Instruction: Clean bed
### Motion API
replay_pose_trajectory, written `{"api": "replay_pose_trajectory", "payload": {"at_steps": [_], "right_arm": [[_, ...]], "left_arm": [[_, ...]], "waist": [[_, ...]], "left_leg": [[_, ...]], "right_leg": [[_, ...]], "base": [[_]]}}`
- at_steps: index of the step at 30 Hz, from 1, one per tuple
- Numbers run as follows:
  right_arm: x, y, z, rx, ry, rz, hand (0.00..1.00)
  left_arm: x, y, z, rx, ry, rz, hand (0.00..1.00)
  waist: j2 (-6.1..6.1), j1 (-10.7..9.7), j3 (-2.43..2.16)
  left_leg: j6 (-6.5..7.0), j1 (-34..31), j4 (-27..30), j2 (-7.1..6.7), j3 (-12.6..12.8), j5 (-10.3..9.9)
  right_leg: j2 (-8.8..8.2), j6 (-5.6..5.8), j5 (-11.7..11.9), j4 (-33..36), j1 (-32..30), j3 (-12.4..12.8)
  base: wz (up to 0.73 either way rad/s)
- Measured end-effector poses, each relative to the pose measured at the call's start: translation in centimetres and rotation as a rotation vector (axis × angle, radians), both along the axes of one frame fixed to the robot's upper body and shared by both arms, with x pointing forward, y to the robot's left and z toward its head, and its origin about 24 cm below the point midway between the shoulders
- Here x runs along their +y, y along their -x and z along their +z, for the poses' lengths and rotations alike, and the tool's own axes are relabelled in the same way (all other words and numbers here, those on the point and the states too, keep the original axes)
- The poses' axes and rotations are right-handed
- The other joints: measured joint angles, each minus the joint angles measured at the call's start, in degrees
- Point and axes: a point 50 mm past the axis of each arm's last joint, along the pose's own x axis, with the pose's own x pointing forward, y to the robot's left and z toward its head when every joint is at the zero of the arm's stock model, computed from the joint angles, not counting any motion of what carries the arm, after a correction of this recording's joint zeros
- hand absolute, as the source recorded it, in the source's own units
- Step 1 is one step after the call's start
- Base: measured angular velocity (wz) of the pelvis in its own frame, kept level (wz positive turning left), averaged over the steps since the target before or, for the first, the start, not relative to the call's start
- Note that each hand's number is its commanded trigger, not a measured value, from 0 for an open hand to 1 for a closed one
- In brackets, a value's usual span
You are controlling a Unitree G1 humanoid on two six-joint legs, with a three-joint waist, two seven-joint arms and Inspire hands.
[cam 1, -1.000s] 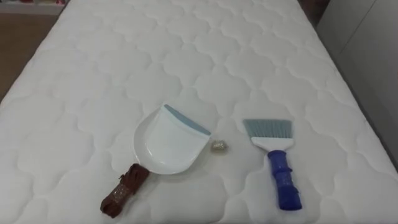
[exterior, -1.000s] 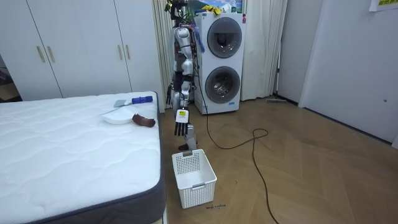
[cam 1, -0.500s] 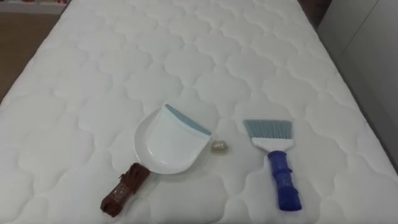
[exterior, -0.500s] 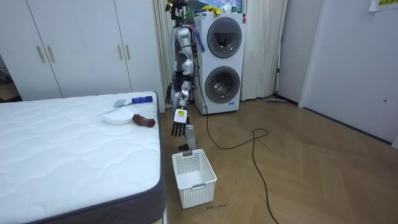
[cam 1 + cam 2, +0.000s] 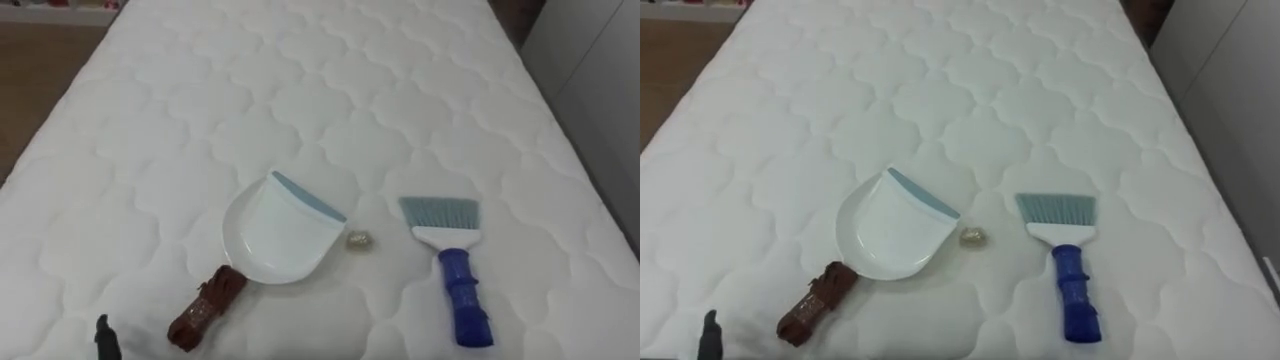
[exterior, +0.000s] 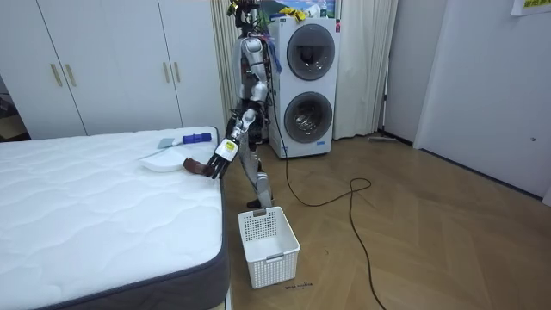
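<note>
Bed (image 6: 86, 198) quilted white, dustpan (image 5: 272, 232) and brush (image 5: 455, 270) on it, left robot hand (image 6: 221, 158) spread, basket (image 6: 269, 245) on wooden floor (image 6: 413, 241)

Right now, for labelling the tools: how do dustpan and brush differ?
The dustpan is white with a brown handle; the brush has a blue handle and grey-blue bristles. The dustpan's handle slants toward the robot's left, the brush's runs nearly straight toward it. Both lie flat on the mattress, flanking a small scrap.
</note>
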Motion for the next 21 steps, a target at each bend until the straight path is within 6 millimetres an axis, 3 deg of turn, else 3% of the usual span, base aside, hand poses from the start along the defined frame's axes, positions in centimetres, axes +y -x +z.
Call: {"api": "replay_pose_trajectory", "payload": {"at_steps": [11, 15, 21], "right_arm": [[-0.1, -0.4, 0.1, -0.013, 0.005, -0.001, 0.00], [-0.2, -0.5, 0.1, -0.017, 0.006, -0.009, 0.00], [-0.1, -0.3, 0.1, -0.007, -0.008, -0.038, 0.00]], "left_arm": [[-2.1, -4.9, 3.8, -0.251, -0.020, -0.123, 0.00], [-2.4, -5.3, 4.0, -0.264, -0.019, -0.134, 0.00], [-3.1, -6.1, 4.4, -0.291, -0.014, -0.166, 0.00]], "waist": [[0.66, -1.4, 0.37], [1.01, -2.9, 0.51], [0.86, -3.3, 0.41]], "left_leg": [[0.00, -0.4, 0.1, -0.09, -0.3, 0.0], [0.00, -0.5, 0.0, -0.04, -0.1, 0.0], [0.00, -0.3, 0.1, -0.04, 0.1, 0.0]], "right_leg": [[-0.09, 0.00, 0.0, 0.0, -0.3, 0.2], [-0.02, 0.00, 0.0, 0.0, -0.5, 0.1], [-0.04, 0.00, 0.0, 0.1, -0.5, 0.3]], "base": [[0.02], [-0.04], [0.00]]}}
